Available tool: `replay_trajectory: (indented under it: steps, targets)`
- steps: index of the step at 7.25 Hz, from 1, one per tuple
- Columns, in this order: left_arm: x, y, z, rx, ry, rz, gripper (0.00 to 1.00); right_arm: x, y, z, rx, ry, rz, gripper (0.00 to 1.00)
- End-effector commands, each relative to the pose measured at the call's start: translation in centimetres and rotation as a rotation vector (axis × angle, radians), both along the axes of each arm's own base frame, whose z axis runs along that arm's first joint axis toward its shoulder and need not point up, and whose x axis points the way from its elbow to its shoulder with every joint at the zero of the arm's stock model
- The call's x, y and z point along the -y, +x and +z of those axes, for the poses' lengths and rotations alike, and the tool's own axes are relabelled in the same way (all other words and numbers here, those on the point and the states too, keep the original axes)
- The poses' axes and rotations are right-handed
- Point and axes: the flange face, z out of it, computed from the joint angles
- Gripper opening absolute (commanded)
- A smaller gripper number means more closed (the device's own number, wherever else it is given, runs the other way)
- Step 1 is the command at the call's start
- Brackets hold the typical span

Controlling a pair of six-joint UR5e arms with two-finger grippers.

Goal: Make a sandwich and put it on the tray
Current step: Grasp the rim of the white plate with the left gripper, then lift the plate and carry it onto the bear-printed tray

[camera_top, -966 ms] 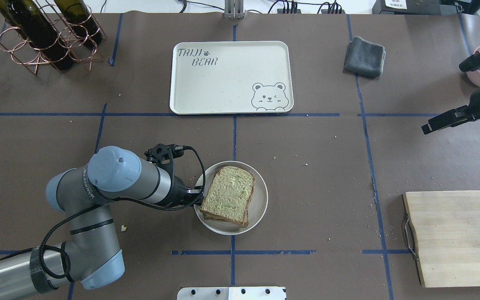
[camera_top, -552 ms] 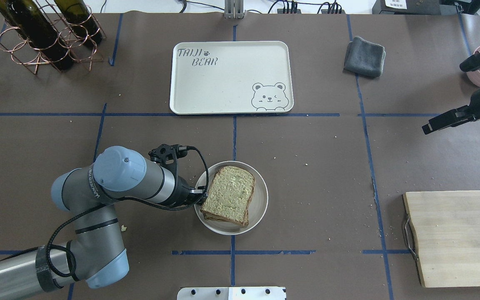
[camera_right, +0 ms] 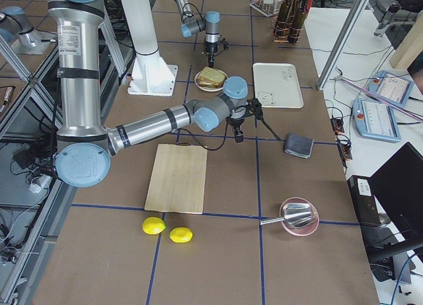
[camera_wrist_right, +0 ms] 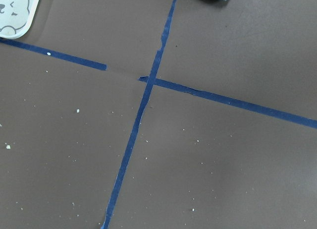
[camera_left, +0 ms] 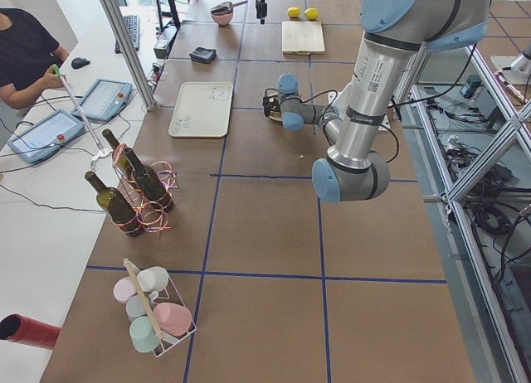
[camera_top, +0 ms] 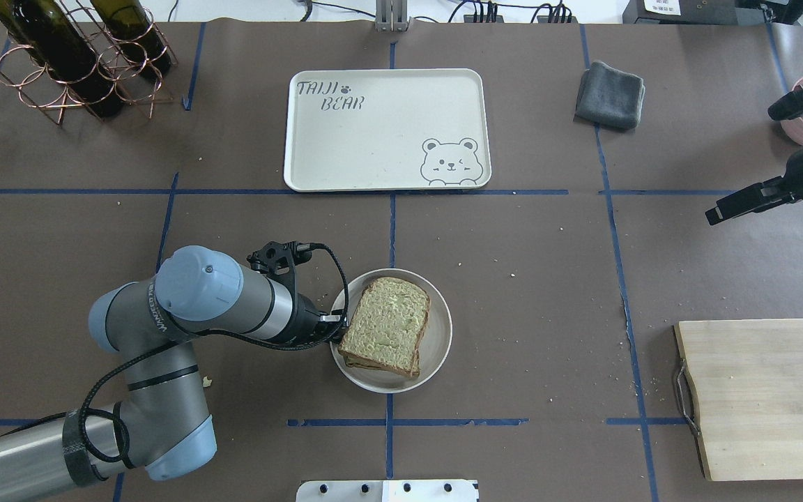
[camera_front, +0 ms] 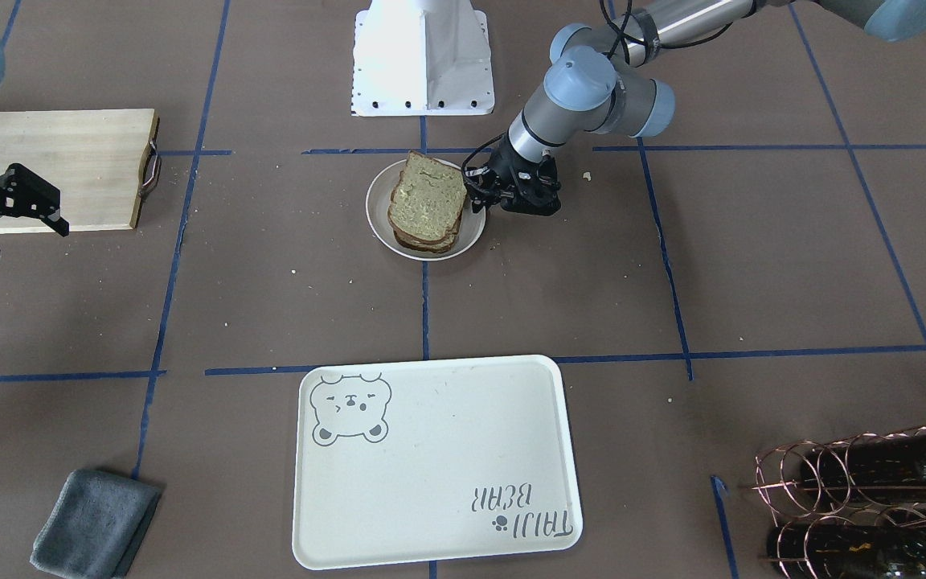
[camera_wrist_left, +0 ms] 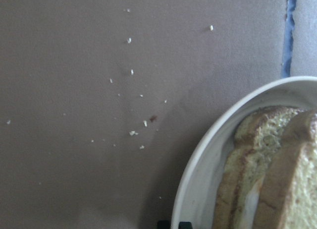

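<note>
The sandwich [camera_top: 384, 326], two bread slices stacked with a white layer between them, lies on a small round white plate [camera_top: 436, 348] at the table's middle. It also shows in the front view [camera_front: 427, 201] and the left wrist view [camera_wrist_left: 262, 179]. My left gripper [camera_top: 337, 328] is at the plate's left rim [camera_wrist_left: 198, 189], its tips close together astride the rim. The cream bear tray [camera_top: 387, 129] lies beyond the plate with nothing on it. My right gripper [camera_front: 21, 237] hangs open and empty far to the right.
A wooden cutting board [camera_top: 764, 397] lies at the near right. A grey cloth [camera_top: 610, 94] lies right of the tray. A copper rack with wine bottles [camera_top: 74, 56] stands far left. A pink bowl [camera_top: 802, 111] sits at the right edge. Two lemons [camera_right: 168, 230] lie right of the board.
My left arm has moved slightly to the right, and the plate with the sandwich has shifted a little right with it. The right arm has not moved.
</note>
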Motion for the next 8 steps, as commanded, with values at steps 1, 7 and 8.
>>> replay_trajectory:
  steps: [1,7,8]
  targets:
    - [1.1,-1.7,-1.6,-0.055,-0.098,-0.073,0.00,0.0,0.0,-0.1,0.001,0.002,0.000,1.00]
    - [7.3,-4.3,-5.6,-0.234,-0.433,-0.493,0.00,0.0,0.3,-0.3,0.004,0.007,0.005,1.00]
    - [10.0,-3.6,-6.3,-0.245,-0.442,-0.581,0.00,-0.1,0.3,-0.4,0.004,0.007,0.005,1.00]
